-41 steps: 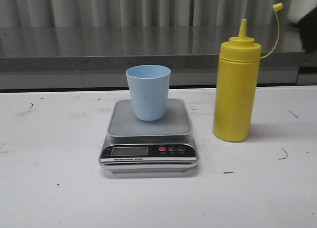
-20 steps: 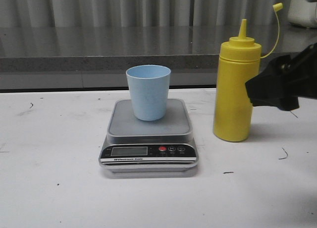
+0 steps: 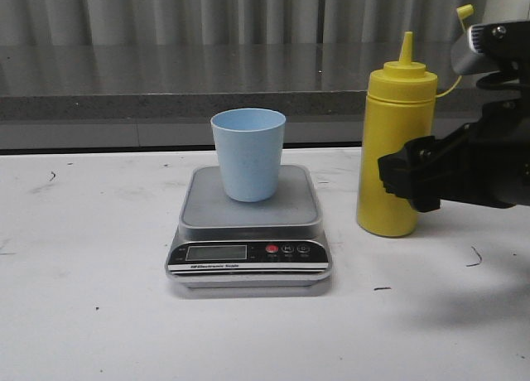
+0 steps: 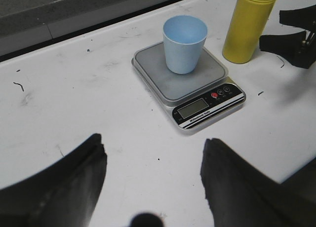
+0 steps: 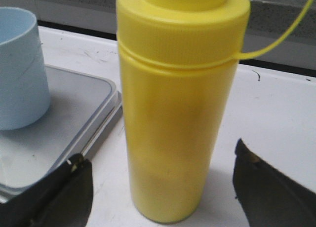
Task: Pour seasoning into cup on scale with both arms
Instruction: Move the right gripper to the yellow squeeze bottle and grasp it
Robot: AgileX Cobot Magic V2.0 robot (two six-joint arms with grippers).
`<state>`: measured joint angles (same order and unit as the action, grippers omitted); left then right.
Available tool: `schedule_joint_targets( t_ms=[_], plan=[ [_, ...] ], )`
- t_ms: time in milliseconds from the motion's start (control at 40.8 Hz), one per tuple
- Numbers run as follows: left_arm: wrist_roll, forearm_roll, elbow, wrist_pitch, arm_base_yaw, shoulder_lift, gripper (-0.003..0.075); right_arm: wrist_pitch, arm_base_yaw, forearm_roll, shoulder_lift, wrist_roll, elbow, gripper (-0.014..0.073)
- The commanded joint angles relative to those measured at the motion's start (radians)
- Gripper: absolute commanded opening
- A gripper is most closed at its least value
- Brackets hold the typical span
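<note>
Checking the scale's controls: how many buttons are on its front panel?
3. On the scale's black front panel, right of the display: one red button, then two dark buttons beside it. None appears hidden.

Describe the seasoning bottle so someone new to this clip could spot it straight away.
On the white table, find the grey-topped scale carrying a light blue cup. Just to its right stands the seasoning, upright on the table. It is the only yellow thing, taller than the cup, with a pointed nozzle and a tethered cap.

The white table (image 3: 91, 315) carries the scale (image 3: 248, 232) and the seasoning (image 3: 396, 149).
</note>
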<state>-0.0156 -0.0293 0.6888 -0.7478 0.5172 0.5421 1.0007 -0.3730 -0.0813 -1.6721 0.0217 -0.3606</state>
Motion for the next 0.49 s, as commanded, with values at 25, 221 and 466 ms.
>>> schedule_joint_targets(
  t_ms=[25,221,466],
  plan=[
    [0.002,0.002,0.027,0.076,-0.001,0.005,0.0419,0.228,0.000,0.001,-0.042,-0.012,-0.021,0.0598],
    [0.002,0.002,0.027,0.076,-0.001,0.005,0.0419,0.284,0.003,-0.007,-0.125,-0.012,-0.059,0.0598],
    [0.002,0.002,0.027,0.076,-0.001,0.005,0.0419,0.284,0.003,-0.053,-0.173,-0.012,-0.126,0.0598]
  ],
)
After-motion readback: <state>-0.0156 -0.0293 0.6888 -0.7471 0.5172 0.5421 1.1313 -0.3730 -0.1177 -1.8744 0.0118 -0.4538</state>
